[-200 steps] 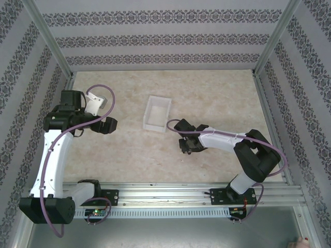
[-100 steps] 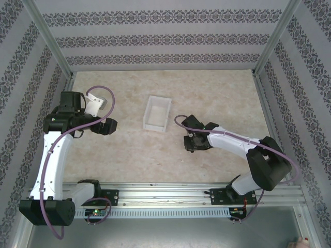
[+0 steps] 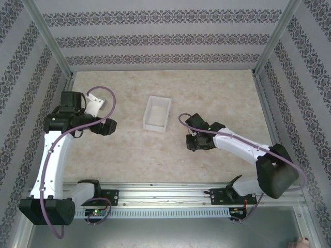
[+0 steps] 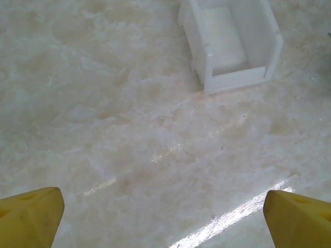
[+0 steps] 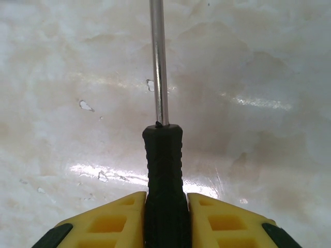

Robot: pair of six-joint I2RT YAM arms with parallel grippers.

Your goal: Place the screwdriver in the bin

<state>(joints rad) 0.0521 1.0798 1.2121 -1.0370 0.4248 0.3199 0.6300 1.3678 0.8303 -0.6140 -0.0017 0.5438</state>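
The screwdriver [image 5: 164,170] is pinched by its black ribbed handle between the yellow fingers [image 5: 116,217] of the right gripper [image 3: 195,142]. Its thin metal shaft points away over the marbled table [image 3: 129,155], to the right of the white bin [image 3: 153,126] and nearer than it. The left gripper [image 3: 107,126], its fingers spread wide, hovers left of the bin, well apart from it

Table [image 3: 129,155] is showing a pale beige marbled top, glossy, catching glare streaks; white bin [image 3: 157,113] is sitting flat on it, open side up, just left of mid-width, slightly nearer the far edge than the near one; aluminium rail [image 3: 165,190] is running along the near edge.
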